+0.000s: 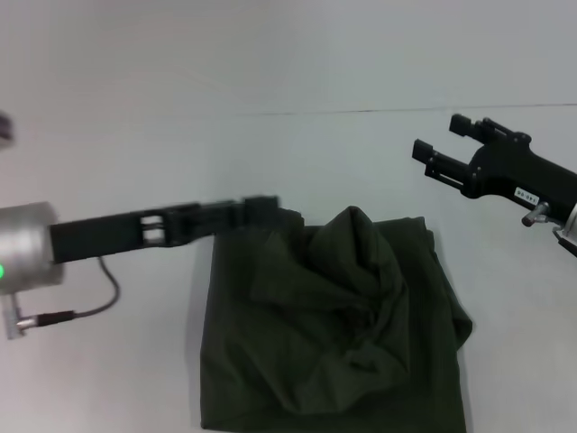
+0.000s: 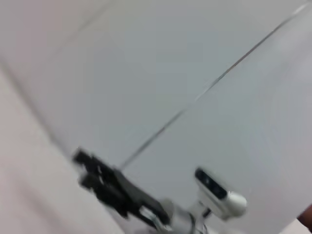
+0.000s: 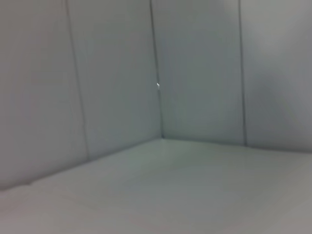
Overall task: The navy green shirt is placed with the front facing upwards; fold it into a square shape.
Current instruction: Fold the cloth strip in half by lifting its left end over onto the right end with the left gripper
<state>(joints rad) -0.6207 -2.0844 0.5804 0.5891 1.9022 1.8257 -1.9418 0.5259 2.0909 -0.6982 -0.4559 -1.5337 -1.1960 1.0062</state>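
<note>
Two arms frame the navy green shirt (image 1: pixel 329 329), which lies on the white tabletop (image 1: pixel 108 379) as a rumpled, roughly square bundle with a raised, creased hump near its middle. Reaching in from the side, the left gripper (image 1: pixel 261 209) has its tip at the bundle's far left corner; whether its jaws are parted or pinching cloth cannot be told. Lifted off the tabletop beyond the far right corner, the right gripper (image 1: pixel 439 147) has its jaws spread apart, holding nothing.
</note>
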